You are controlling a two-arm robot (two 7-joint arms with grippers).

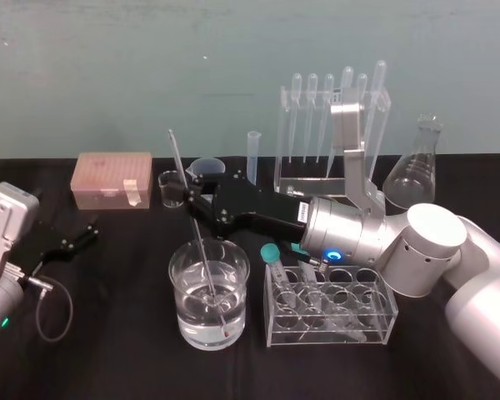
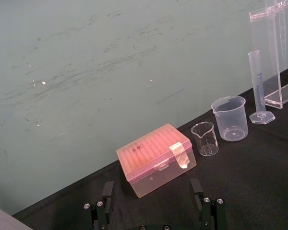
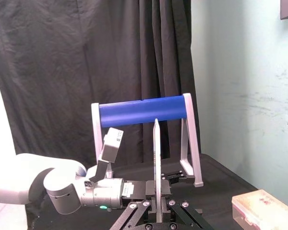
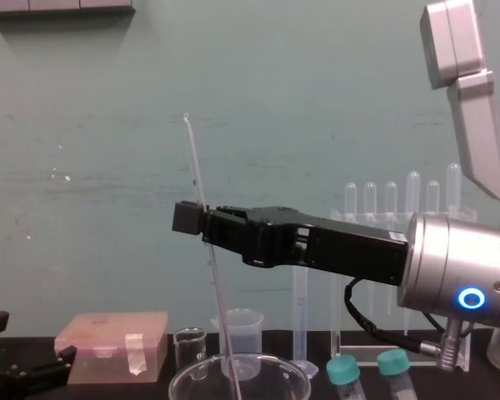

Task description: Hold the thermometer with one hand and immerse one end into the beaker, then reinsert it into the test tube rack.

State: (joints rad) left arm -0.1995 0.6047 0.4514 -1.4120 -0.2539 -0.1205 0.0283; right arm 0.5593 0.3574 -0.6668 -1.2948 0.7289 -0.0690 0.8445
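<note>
The long black two-finger right gripper [image 1: 197,202] reaches in above the wide clear glass beaker [image 1: 173,271], pinching the thin clear glass thermometer [image 1: 202,250], whose red-tipped lower end sits in the beaker's water. The tall clear acrylic test tube rack [image 1: 304,179] stands behind and to the right of the beaker. The small black left gripper [image 1: 87,231] rests to the beaker's left, fingers spread.

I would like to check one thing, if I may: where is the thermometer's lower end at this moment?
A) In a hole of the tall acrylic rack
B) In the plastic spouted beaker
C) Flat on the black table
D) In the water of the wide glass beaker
D: the right gripper holds the thermometer tilted, its lower end in the water of the beaker; the left gripper lies open at the table's left.
</note>
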